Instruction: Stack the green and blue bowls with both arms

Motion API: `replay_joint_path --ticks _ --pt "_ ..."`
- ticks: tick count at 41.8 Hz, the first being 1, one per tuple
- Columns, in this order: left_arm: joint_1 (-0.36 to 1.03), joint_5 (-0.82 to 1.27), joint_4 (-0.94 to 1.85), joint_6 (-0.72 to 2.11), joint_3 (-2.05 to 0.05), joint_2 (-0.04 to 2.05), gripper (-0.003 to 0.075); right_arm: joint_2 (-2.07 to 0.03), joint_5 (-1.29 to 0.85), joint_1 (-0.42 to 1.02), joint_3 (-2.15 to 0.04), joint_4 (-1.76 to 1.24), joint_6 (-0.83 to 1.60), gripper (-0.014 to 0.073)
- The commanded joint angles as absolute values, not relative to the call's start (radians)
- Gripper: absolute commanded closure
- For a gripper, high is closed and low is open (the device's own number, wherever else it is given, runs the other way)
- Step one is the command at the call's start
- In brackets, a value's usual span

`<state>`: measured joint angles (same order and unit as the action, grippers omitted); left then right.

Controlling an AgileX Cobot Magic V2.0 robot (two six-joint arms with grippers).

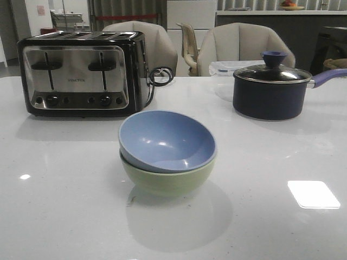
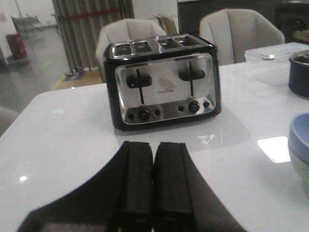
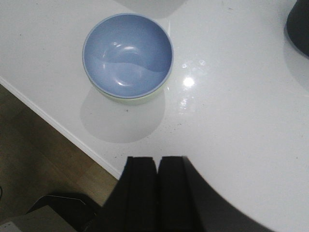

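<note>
Two bowls sit in the middle of the white desk (image 1: 65,206), and the job looks done. Going left to right in the front view, the shiny toaster (image 1: 82,72) stands at about ten o'clock from the bowls. Next comes the blue bowl (image 1: 167,141), sitting inside the green bowl (image 1: 165,181) and leaning a little, most likely because it was dropped in a bit off to one side. The dark saucepan (image 1: 269,91) with its lid is at about two o'clock, well apart from them. The front view shows no arms at all. Only the wrist views do. The left gripper (image 2: 153,186) has its jaws pressed together with nothing in them, facing the toaster, with the bowls just peeking in at three o'clock. The right gripper (image 3: 157,191) also has its jaws pressed together and empty. It looks down from above, so the green bowl shows only as a thin rim under the blue one.
</note>
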<state>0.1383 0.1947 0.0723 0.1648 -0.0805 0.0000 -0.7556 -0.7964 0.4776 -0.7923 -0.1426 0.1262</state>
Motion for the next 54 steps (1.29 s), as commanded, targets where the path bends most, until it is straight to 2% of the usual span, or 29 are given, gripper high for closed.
replay_joint_path --ticks 1,12,13,45,49,54 --pt "0.112 -0.013 0.084 0.163 -0.045 -0.023 0.0622 -0.755 -0.739 0.475 -0.819 -0.144 0.136 0.0559" --pt "0.104 -0.068 0.085 0.162 0.01 -0.023 0.0622 -0.755 -0.748 0.475 -0.819 -0.144 0.136 0.0559" --pt "0.103 -0.062 -0.029 0.02 0.012 -0.023 0.0622 -0.755 -0.749 0.475 -0.819 -0.144 0.136 0.0559" --pt "0.103 -0.062 -0.029 0.02 0.012 -0.023 0.0622 -0.741 -0.742 0.475 -0.811 -0.144 0.136 0.0559" --pt "0.103 -0.062 -0.029 0.02 0.012 -0.023 0.0622 -0.681 -0.722 0.423 -0.76 -0.153 0.136 0.0559" --pt "0.103 -0.062 -0.029 0.02 0.012 -0.023 0.0622 -0.57 -0.589 0.286 -0.648 -0.148 0.136 0.0559"
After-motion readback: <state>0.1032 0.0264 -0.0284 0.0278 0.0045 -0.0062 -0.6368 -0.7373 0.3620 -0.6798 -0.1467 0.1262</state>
